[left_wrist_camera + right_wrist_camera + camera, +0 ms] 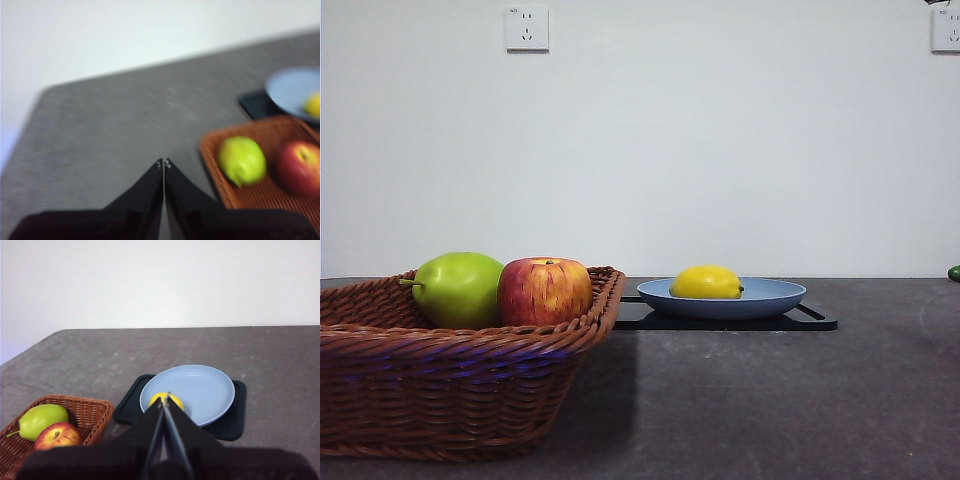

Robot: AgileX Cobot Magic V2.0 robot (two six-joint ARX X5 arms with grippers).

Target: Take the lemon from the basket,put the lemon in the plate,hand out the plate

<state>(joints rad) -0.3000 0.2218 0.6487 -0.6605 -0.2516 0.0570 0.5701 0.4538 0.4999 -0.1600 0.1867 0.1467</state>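
Lemon (706, 283) lies in the blue plate (775, 299), near its basket-side rim; the plate sits on a black tray (815, 322) beside the wicker basket (450, 385), which holds a green pear (458, 289) and red apple (544, 291). Both the left gripper (163, 162) and right gripper (165, 400) have jaws closed on nothing, raised above the tabletop.

Woven wicker basket (470, 370), brown and ribbed; matt blue plate (770, 298); smooth, faintly glossy lemon (706, 283); grainy grey table (770, 400).

Lemon (706, 283) on blue plate (765, 299)
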